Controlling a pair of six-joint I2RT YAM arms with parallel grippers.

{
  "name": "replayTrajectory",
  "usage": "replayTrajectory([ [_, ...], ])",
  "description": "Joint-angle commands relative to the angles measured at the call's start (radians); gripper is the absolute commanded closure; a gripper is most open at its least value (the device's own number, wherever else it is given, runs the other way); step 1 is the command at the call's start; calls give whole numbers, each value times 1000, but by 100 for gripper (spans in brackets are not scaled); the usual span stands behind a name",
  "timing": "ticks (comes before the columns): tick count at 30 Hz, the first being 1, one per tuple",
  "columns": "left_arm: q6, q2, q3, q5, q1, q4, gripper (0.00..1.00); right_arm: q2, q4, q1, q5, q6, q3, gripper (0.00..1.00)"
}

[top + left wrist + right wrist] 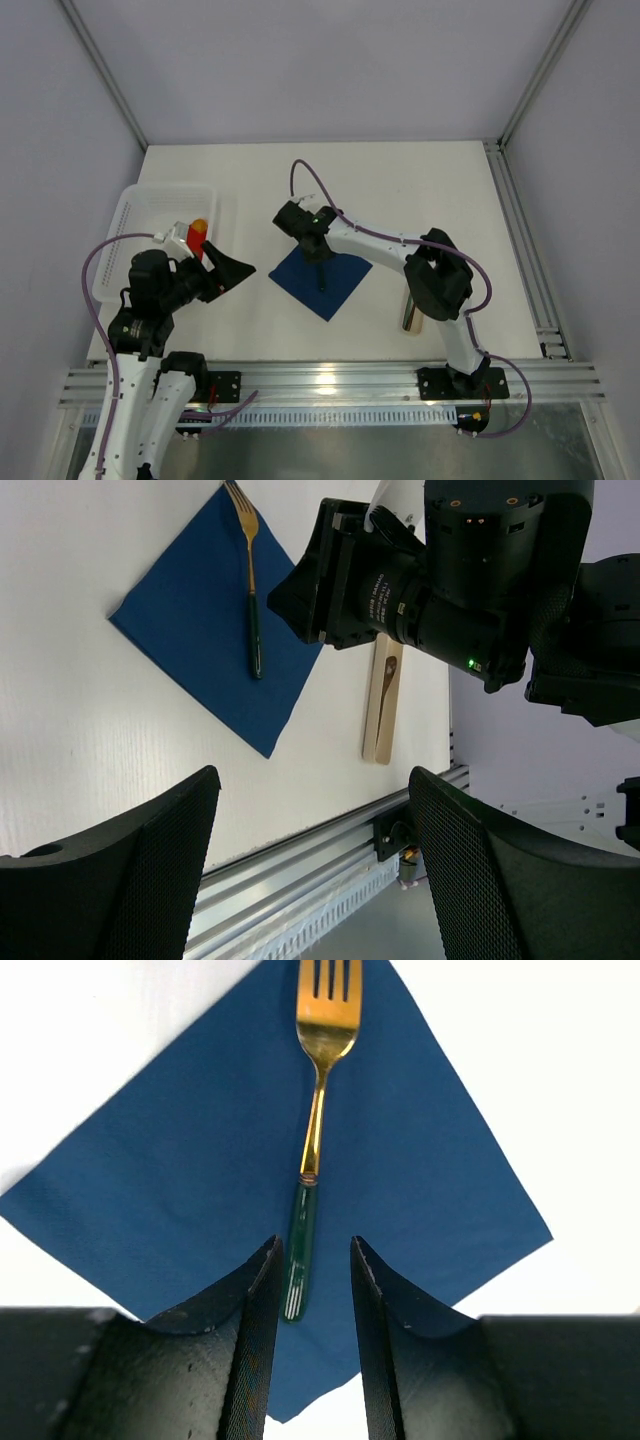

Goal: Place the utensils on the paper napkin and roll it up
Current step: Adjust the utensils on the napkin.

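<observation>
Lying flat on the navy napkin (pixel 150 1190), the fork (pixel 312 1160) runs along its diagonal: gold head and neck, dark green ribbed handle. The napkin sits unrolled, as a diamond, on the white bench (pixel 520 1060). My right fingers (pixel 255 1300) hang over the handle's end, slightly parted, gripping nothing. My left fingers (pixel 150 860) are spread wide and empty, off to the side. The tine tips are cut off in my right wrist view. A beige bar (pixel 378 740) near the napkin carries a dark spoon-like piece (pixel 388 675) I can't make out clearly.
</observation>
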Motion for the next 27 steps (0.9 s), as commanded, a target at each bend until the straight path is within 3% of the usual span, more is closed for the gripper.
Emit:
replayTrajectory([
  [1,10,-10,2,36,-3,-6,22,-1,-46,21,81,51,31,63],
  [27,35,-38,31,50,-3,-65,21,109,-46,39,81,116,74,72],
])
